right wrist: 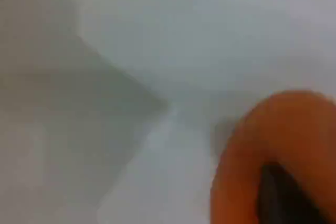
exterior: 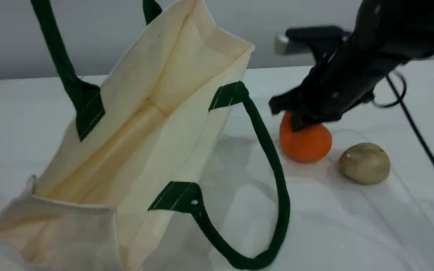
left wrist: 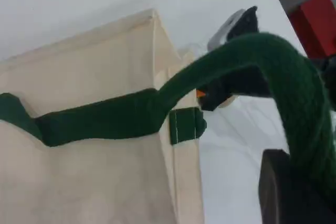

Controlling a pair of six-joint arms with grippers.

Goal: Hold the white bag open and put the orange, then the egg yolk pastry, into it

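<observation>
White bag (exterior: pixel 134 150) near left, mouth open.
Right gripper (exterior: pixel 303 119) clamps the orange's (exterior: pixel 307 145) top; left gripper (left wrist: pixel 294 192) clamps a green handle (left wrist: pixel 252 56).

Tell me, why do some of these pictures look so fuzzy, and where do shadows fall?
Scene view: mostly sharp, though the right gripper on the orange is smeared; soft shadows lie beside the white bag and egg yolk pastry. Left wrist view: the near green handle is soft, too close. Right wrist view: wholly out of focus, a grey shadow at left.
</observation>
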